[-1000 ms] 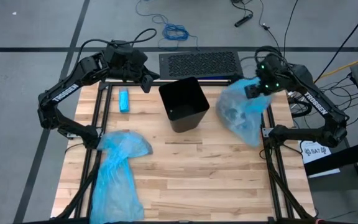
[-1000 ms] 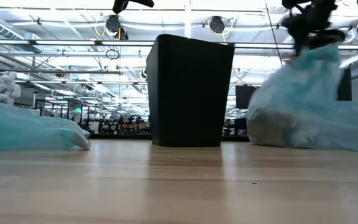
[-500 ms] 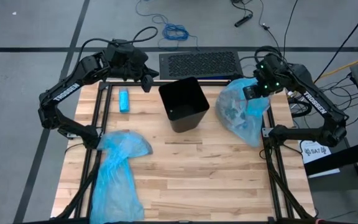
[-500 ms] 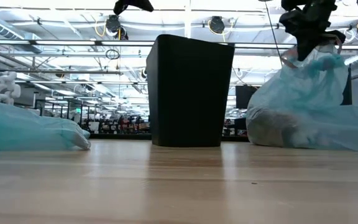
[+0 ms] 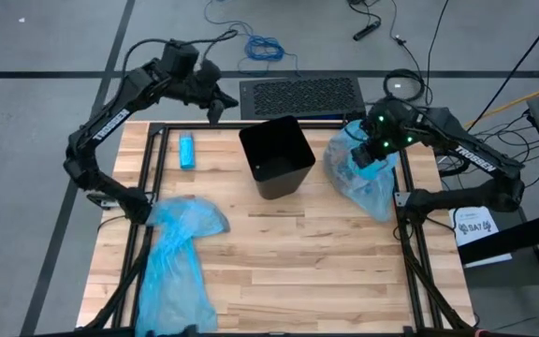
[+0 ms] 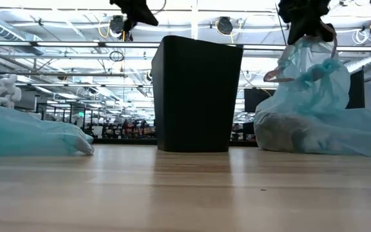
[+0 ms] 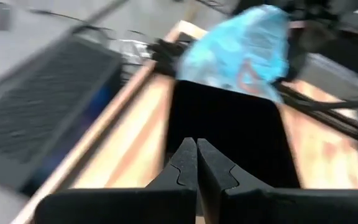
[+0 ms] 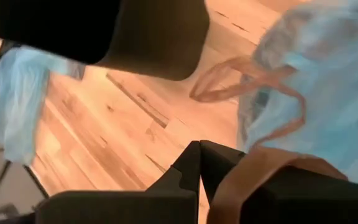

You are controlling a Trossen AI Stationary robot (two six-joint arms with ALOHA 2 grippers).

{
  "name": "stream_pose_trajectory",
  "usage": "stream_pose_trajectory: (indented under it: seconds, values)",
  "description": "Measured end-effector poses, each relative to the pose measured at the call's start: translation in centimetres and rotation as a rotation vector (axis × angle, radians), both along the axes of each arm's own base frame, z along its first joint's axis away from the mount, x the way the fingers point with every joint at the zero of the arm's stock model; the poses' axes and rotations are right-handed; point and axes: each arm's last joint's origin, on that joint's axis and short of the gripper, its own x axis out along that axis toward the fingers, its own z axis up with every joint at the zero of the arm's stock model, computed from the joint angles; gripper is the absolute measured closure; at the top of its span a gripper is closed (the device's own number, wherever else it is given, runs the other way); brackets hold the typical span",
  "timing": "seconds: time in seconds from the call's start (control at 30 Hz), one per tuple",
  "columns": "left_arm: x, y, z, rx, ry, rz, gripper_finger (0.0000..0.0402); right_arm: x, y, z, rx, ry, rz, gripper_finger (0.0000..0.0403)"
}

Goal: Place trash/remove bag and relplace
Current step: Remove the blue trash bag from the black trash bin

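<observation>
A black bin [image 5: 275, 155] stands upright at the table's middle, toward the far side. To its right a filled light-blue bag [image 5: 365, 178] sits on the table on its bulging bottom [image 6: 301, 135]. The trash shows only as dim dark lumps through its skin. My right gripper [image 5: 371, 154] is shut above the bag's gathered top [image 6: 308, 55]. My left gripper [image 5: 216, 110] hangs shut in the air above the table's far edge, left of the bin. A flat, empty blue bag [image 5: 176, 253] lies at the near left. My right gripper is hooked by the bag's tan drawstring [image 8: 253, 163], which loops around the outside of one finger [image 8: 303, 186]; nothing shows between the shut fingertips. The fingers slant down from the far right. The bag's top is drawn up to them while its bottom rests on the table.
A small solid blue oblong [image 5: 187, 151] lies on the table's far left part. A dark perforated panel [image 5: 299, 94] lies just beyond the far edge behind the bin. Black frame rails run along the table's sides. Bare wood stretches across the middle and near right.
My right gripper has shut and swung toward the bin, tipping and rolling as it went; the bag's top has followed it toward the bin while the bottom stayed put. My left gripper has drawn back toward the far edge and rolled, staying shut.
</observation>
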Motion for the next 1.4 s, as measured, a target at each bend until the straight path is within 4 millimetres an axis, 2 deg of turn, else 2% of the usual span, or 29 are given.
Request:
stream_pose_trajectory:
  seconds: [0.2, 0.4, 0.5, 0.77, 0.93, 1.17, 1.4]
  values:
    - [2.8, 1.9, -2.6, -0.107, -0.052, -0.262, 0.0401, 1.0, 1.1, 0.4, -0.017, -0.059, 0.078, 0.0403]
    - [6.9, 3.2, -4.6, -0.172, -0.174, -0.43, 0.0401, 1.8, 1.5, 1.7, 0.07, -0.271, 0.139, 0.0403]
    - [8.3, 3.8, -4.4, -0.195, -0.274, -0.501, 0.0401, 1.8, 1.4, 2.2, 0.091, -0.328, 0.082, 0.0403]
    - [9.5, 4.4, -2.5, -0.14, -0.44, -0.526, 0.0401, 1.6, -0.5, 3.1, 0.098, -0.419, -0.215, 0.0403]
    - [10.3, 3.7, -2.0, -0.149, -0.476, -0.55, 0.0401, 1.5, -2.0, 4.2, 0.04, -0.544, -0.388, 0.0403]
    - [12.0, 1.5, -1.9, -0.142, -0.478, -0.529, 0.0401, 1.5, -3.9, 6.1, -0.08, -0.754, -0.424, 0.0403]
    - [14.4, -0.4, -1.6, -0.161, -0.554, -0.468, 0.0401, 1.8, -5.5, 6.7, -0.155, -0.83, -0.435, 0.0403]
